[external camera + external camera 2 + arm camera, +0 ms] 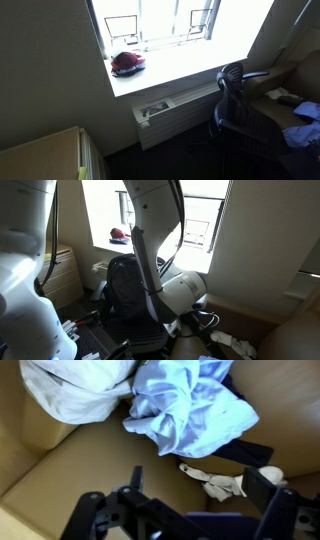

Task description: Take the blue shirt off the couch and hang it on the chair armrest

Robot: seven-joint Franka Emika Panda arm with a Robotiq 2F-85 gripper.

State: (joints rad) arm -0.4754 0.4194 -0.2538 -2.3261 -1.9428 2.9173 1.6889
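Across the tan couch seat, your bench (70,470), from left to right in the wrist view: a white cloth (70,390) is bunched at the far left corner. The blue shirt (185,410) lies crumpled just beside it along the far edge, and a small pale rag (220,483) sits toward the right edge. Your pincer (180,510) hangs above, spread wide and holding nothing. None of the task looks done: you have yet to grasp the shirt, lift it and carry it to the armrest (254,74) of the chair (235,95).
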